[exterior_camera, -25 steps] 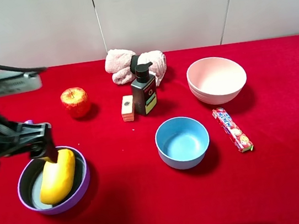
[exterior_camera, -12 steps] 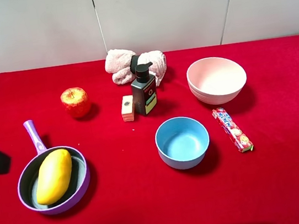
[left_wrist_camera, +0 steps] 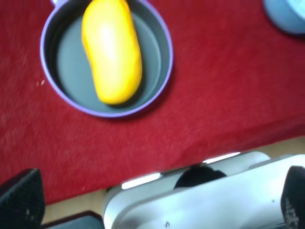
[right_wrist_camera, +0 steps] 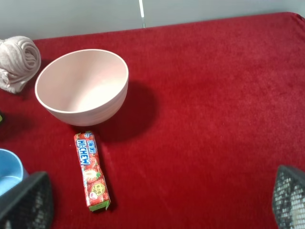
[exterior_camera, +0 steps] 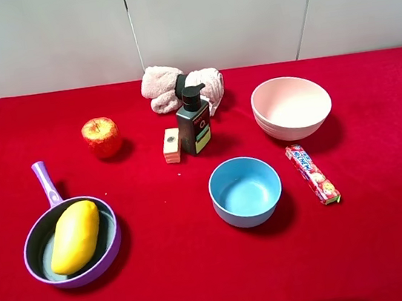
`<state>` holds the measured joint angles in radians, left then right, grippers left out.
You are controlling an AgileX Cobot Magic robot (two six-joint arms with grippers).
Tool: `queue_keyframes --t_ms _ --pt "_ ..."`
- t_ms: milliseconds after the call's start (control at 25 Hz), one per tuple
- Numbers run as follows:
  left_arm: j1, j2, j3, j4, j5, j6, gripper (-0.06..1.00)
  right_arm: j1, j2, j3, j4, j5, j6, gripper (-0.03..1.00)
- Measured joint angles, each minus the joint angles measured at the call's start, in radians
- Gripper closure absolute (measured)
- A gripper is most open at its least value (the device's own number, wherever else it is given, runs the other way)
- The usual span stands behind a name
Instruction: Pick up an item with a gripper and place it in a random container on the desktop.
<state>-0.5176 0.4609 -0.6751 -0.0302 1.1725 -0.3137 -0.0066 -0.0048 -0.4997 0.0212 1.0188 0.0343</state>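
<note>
Lying lengthwise in the pan (exterior_camera: 72, 243), the mango (exterior_camera: 75, 236) fills most of the grey-green floor, one end toward the lilac handle (exterior_camera: 45, 183); nothing grips it. The pan sits near the left front corner of the red tabletop (exterior_camera: 188, 272), with bare cloth all around it and a broad open strip along the front edge. The left wrist view looks down on the same pair, mango (left_wrist_camera: 112, 50) inside pan (left_wrist_camera: 164, 71), with the tabletop's front edge just beyond and pale frame below it.

The left tool (left_wrist_camera: 157, 205) shows only dark fingertips at the two lower corners of its view, set wide apart and holding nothing. The right tool (right_wrist_camera: 157, 202) shows the same: two mesh-patterned tips far apart, empty. Neither arm appears in the high view.

The blue bowl (exterior_camera: 245, 191) stands empty at mid-table, well apart from the pan. The pink bowl (exterior_camera: 291, 106), also empty, sits behind and to its right. A candy pack (exterior_camera: 312, 173) lies flat between the two bowls' right sides, touching neither. Behind the pan stands an apple (exterior_camera: 101, 137); further right a small block (exterior_camera: 172, 145) is just beside a pump bottle (exterior_camera: 194, 121), with a rolled towel (exterior_camera: 180, 87) behind them.
</note>
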Motion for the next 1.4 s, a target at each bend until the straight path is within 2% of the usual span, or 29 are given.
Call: queue_keyframes --t_ms 200,320,760,960,1200,1400 --pt "0.008 -0.109 0.0 -0.004 0.0 0.071 -0.05 0.0 0.0 0.0 0.0 0.0 0.0 0.28" --pt "0.055 -0.179 0.0 -0.01 0.0 0.131 -0.05 0.0 0.0 0.0 0.0 0.0 0.0 0.28" --pt "0.421 -0.376 0.001 -0.018 -0.001 0.419 -0.05 0.0 0.0 0.0 0.0 0.0 0.0 0.28" --pt "0.537 -0.437 0.036 -0.022 -0.004 0.463 -0.05 0.0 0.0 0.0 0.0 0.0 0.0 0.28" --pt "0.559 -0.466 0.171 -0.059 -0.089 0.489 -0.05 0.0 0.0 0.0 0.0 0.0 0.0 0.28" --pt "0.559 -0.466 0.179 -0.08 -0.1 0.514 -0.05 0.0 0.0 0.0 0.0 0.0 0.0 0.28"
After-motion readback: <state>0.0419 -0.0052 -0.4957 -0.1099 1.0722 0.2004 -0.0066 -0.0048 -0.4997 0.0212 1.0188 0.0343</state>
